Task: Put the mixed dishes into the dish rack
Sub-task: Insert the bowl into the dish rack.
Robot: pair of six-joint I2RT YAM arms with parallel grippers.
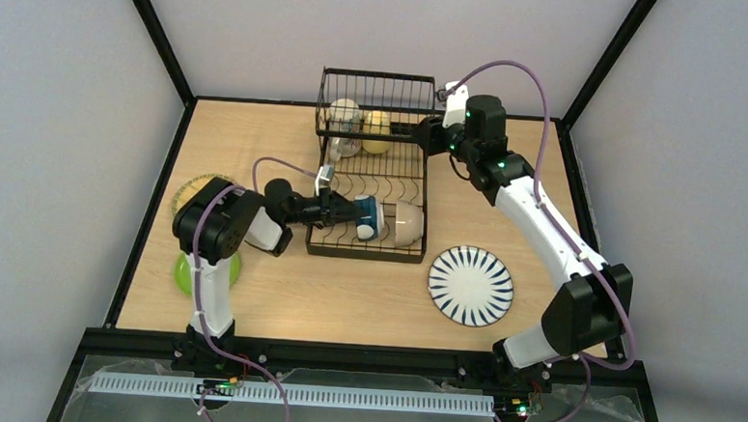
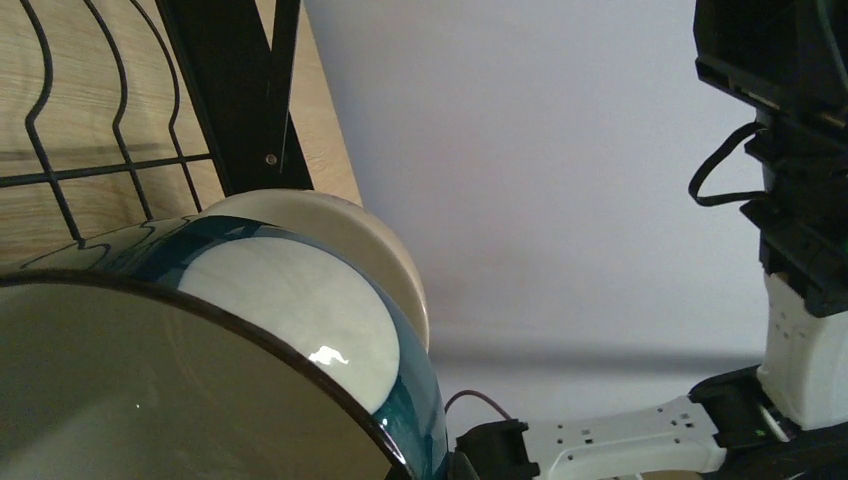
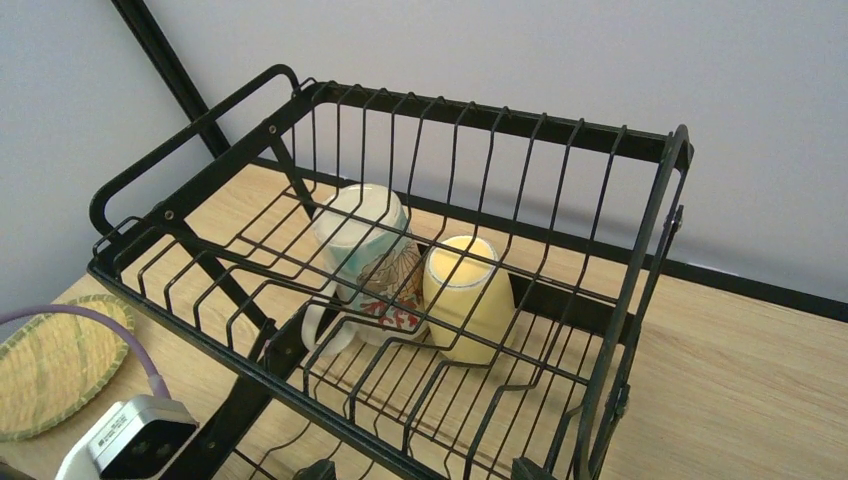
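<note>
Now, blue-white bowl [image 1: 370, 219] in the closed grip of the left pincer [image 1: 350, 213], beside the white bowl [image 1: 408, 222].

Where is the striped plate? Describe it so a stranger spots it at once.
Start at the black wire dish rack mid-table. Off its near right corner a plate lies flat on the table. Only it has dark stripes radiating across white.

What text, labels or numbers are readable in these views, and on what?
No text is legible in any view.
The beige mug has a reddish-brown print that may include lettering, but it is too blurred to read.
No markings are visible on the dish rack, the yellow mug or the striped plate.
</note>
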